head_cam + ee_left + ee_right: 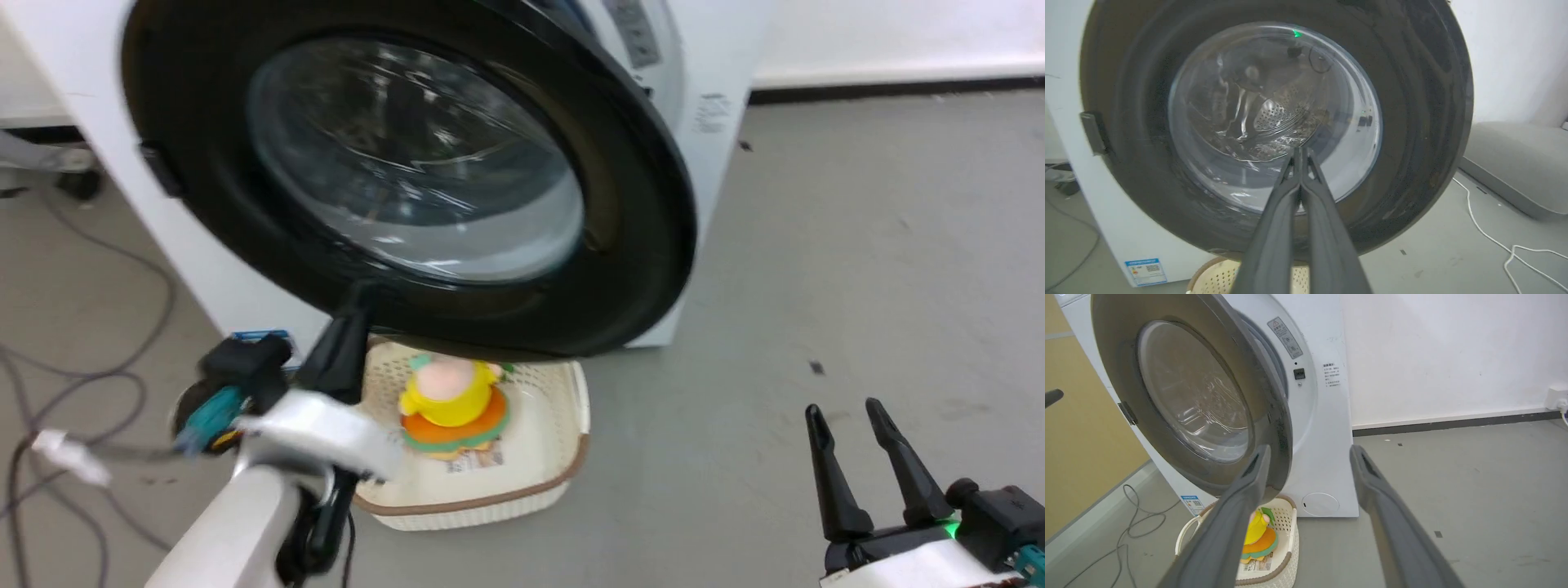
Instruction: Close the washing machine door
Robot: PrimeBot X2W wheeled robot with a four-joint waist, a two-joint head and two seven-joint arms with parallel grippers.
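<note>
The washing machine door [645, 212] stands partly open, swung out from the white washer [1327, 457] on its hinge side, with its free edge well apart from the front panel; in the right wrist view this gap is visible down the door's edge. The left gripper [1300, 152] has its two fingers pressed together with nothing between them, forming a single narrow pusher. The tips point at the outer face of the door, low on the glass bowl; whether they touch it cannot be determined. This posture suits a push toward the drum opening, not a grasp. The right gripper [865, 425] hangs low beside the robot, well apart from the door, with its fingers spread and empty; it appears to be kept out of the door's swing path. A basket [575, 482] sits on the floor just below the door's lower rim, holding a yellow and orange toy [449, 396]. Count: one washer, one door, one basket, one toy, two grippers. Several loose cables [82, 384] lie on the floor to the left.
</note>
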